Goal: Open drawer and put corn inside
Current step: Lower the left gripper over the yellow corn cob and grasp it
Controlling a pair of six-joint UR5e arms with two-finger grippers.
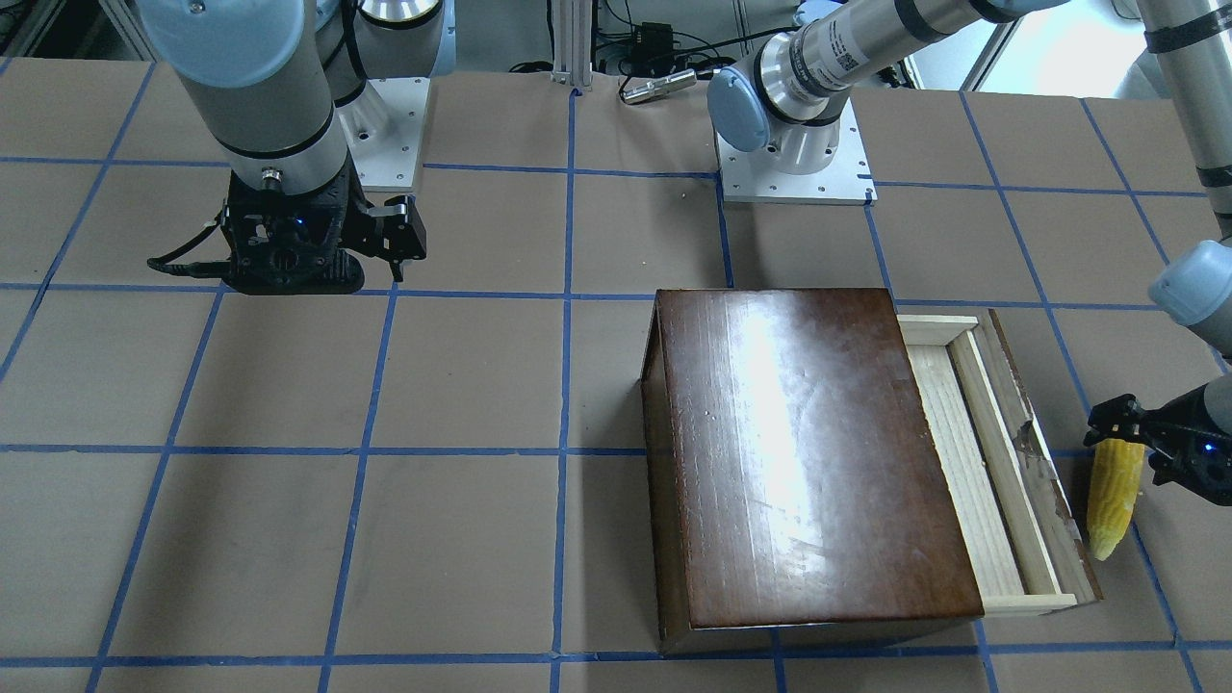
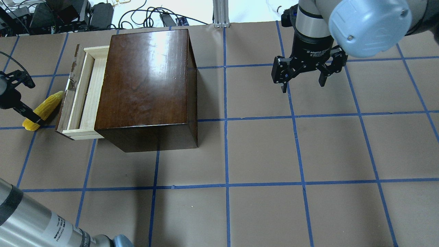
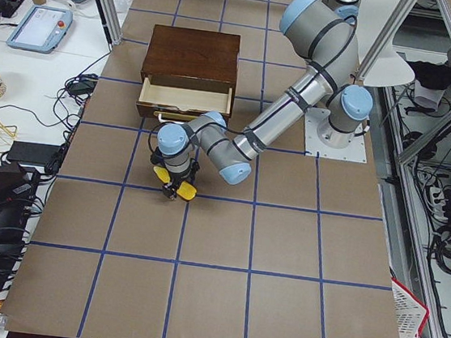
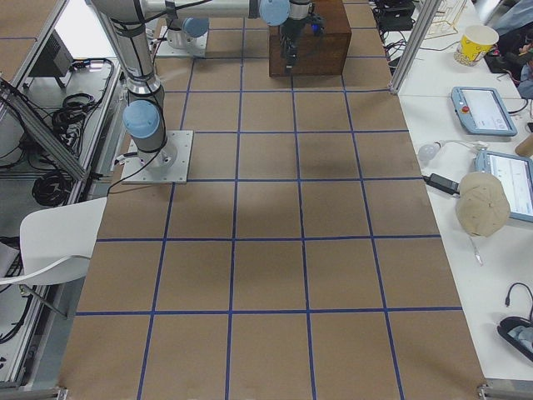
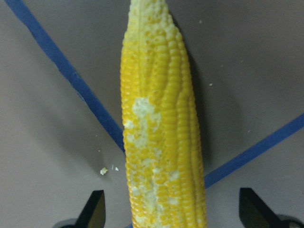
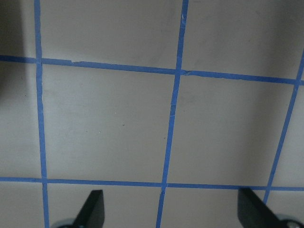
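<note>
The corn (image 1: 1115,491) lies on the table just outside the drawer's dark front panel (image 1: 1035,452), pointed tip towards the operators' side. The drawer (image 2: 73,96) is pulled partly out of the dark-brown cabinet (image 2: 144,79), and its pale-wood tray shows nothing inside. My left gripper (image 2: 27,109) is open, low over the corn's (image 2: 46,106) thick end. In the left wrist view the corn (image 5: 161,142) lies between the two spread fingertips (image 5: 95,209), not touching them. My right gripper (image 2: 302,85) is open and empty, hanging above bare table far from the cabinet.
The table is brown paper with a blue tape grid (image 2: 226,120). The arm bases (image 1: 794,164) stand on white plates at the robot's side. Cables and boxes (image 2: 68,13) lie beyond the table's far edge, behind the cabinet.
</note>
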